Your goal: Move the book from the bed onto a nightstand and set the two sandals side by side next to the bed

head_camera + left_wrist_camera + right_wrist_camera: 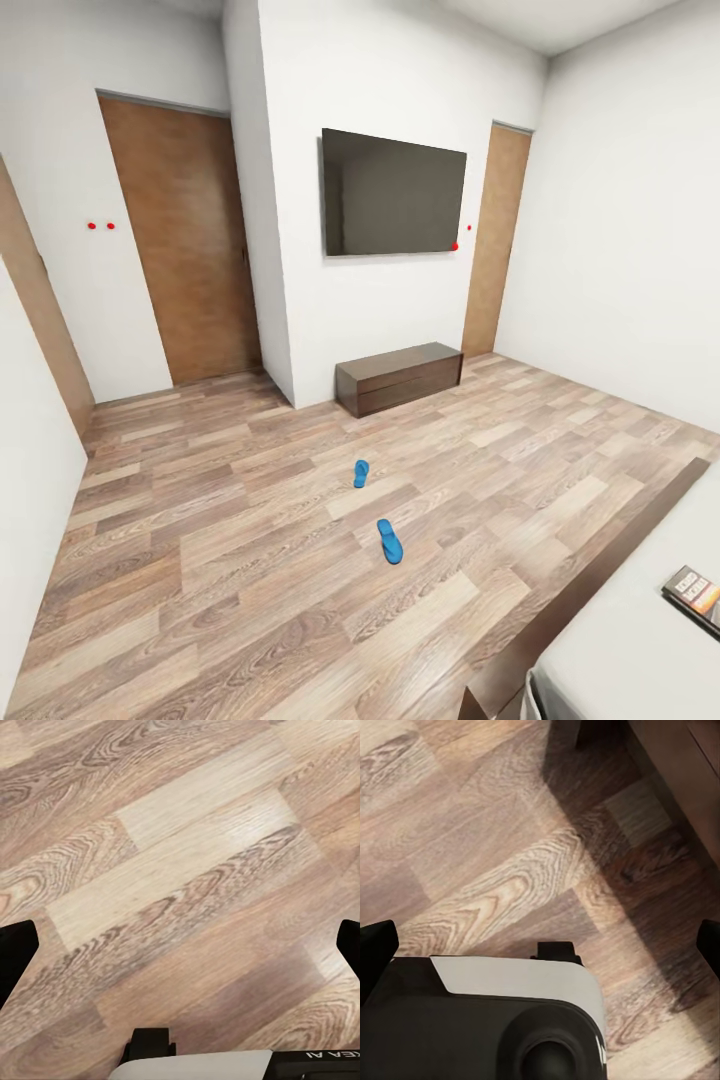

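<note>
Two bright blue sandals lie apart on the wood-plank floor in the head view, one [361,473] farther off and one [389,540] nearer. At the lower right is the bed [600,565], with a dark frame and a light grey mattress. The book [696,597] lies on the mattress at the picture's right edge. The nightstand is out of view. My left gripper [180,945] hangs open over bare floor, its black fingertips [15,954] far apart. My right gripper [540,945] is open too, over the floor beside a dark wooden edge [675,787] that looks like the bed's frame.
A long low dark-wood bench [400,377] stands against the far wall under a wall-mounted TV [393,195]. Brown doors are at the left [185,250] and right [497,240]. A white wall [30,500] runs close along the left. Open floor lies between me and the sandals.
</note>
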### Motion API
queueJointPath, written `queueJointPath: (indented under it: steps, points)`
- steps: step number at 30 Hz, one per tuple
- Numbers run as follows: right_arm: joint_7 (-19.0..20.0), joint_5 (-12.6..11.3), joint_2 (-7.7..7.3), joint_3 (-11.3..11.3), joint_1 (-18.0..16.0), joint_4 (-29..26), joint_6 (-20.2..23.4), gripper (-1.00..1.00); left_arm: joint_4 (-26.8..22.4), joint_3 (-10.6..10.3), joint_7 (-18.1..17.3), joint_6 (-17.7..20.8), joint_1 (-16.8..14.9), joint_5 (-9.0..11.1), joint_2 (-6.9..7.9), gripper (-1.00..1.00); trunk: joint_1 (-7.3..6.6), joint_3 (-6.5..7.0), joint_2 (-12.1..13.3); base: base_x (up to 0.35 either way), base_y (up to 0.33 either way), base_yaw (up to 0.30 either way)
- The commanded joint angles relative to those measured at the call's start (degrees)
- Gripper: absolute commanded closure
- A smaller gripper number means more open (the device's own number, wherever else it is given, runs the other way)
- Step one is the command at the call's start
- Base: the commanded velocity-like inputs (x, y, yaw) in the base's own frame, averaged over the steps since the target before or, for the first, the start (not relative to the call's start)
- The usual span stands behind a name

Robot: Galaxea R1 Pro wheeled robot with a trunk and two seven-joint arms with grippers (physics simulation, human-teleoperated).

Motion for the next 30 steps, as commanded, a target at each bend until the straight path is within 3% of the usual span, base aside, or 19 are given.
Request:
queueJointPath:
  steps: [1, 14, 30]
  points:
    - [0.0, 0.0, -0.01, 0.0, 0.0, 0.0, -0.1, -1.00, 0.0, 0.0, 0.0, -0.2, 0.0, 0.0, 0.00, -1.00, 0.00, -0.05, 0.0, 0.000, 0.000, 0.020]
    - [0.0, 0.3, 0.02, 0.0, 0.0, 0.0, -0.1, -1.00, 0.0, 0.0, 0.0, -0.2, 0.0, 0.0, 0.00, -1.00, 0.00, -0.05, 0.0, 0.000, 0.000, 0.004]
    - [0.5, 0.3, -0.08, -0.5, 0.0, -1.1, -1.0, -1.00, -3.8, 0.3, 0.2, -1.1, -0.2, 0.1, 0.17, -1.00, 0.00, -0.05, 0.0, 0.000, 0.000, 0.000]
